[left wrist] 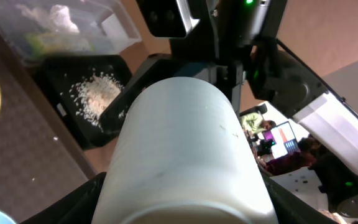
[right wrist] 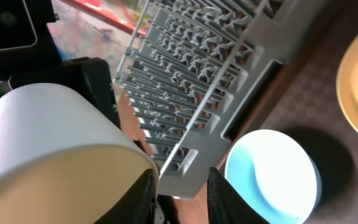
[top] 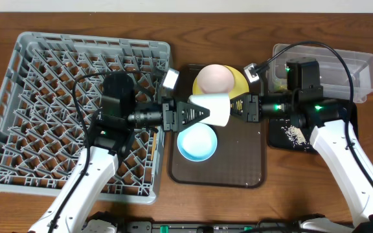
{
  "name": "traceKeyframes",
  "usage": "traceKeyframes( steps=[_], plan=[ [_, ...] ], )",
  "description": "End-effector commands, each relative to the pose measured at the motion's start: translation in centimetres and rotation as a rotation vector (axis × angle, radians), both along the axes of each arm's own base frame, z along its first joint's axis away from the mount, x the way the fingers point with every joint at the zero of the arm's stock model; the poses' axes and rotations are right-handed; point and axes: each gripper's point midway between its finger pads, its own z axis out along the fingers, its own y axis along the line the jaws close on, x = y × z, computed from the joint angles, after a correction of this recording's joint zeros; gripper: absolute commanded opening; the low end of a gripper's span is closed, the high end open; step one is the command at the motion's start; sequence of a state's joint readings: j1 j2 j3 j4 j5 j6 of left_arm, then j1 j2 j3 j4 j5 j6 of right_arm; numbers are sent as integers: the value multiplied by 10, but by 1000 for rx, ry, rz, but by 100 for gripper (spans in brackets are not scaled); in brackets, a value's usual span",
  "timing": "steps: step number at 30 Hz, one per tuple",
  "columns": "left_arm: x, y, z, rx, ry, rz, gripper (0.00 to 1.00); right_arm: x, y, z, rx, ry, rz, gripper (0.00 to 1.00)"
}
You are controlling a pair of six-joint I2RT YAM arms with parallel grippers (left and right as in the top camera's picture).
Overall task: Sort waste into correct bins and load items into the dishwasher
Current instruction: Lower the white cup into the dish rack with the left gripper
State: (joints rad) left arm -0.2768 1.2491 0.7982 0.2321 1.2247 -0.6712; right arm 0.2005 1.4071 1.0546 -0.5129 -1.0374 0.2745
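1. Inspecting the overhead view, we find the white bowl [top: 217, 110] held on its side above the brown serving tray [top: 251, 165], between the two grippers.
2. We note the left gripper [top: 199, 114] clasping the bowl's body, jaws spread wide around it.
3. The right gripper [top: 239, 107] faces the bowl's mouth. Its fingers [right wrist: 146, 198] stand narrowly parted (we see nothing pinched between them).
4. The light-blue bowl [top: 196, 142] sits upright on the serving tray. Beside it, the pale-yellow plate [top: 239, 83] carries a pinkish dome [top: 214, 79].
5. The grey dish rack [top: 44, 116] lies just left of the tray.
6. The clear tub [top: 342, 65] holds the white tissue [left wrist: 55, 17] and the green wrapper [left wrist: 45, 42]. We find crumbs [top: 293, 134] in the black tray [top: 278, 133].
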Motion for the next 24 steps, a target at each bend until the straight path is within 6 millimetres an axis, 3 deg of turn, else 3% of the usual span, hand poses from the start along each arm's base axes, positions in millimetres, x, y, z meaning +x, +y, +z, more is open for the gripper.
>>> traceKeyframes(
  steps=[1, 6, 12, 18, 24],
  plan=[
    [1, 1, 6, 20, -92, 14, 43, 6, -7, -9, -25, 13, -32, 26],
    [10, 4, -6, 73, -101, 74, 42, 9, -14, -12, -36, 22, -54, 27],
    [29, 17, -33, 202, -102, 202, 40, 10, -36, -43, -203, 68, -140, 27],
    [51, 53, -60, 335, -46, 372, 38, 2, -55, -68, -358, 99, -162, 27],
    [65, 105, -75, 520, -30, 553, 35, -5, -66, -79, -440, 113, -163, 28]
  ],
)
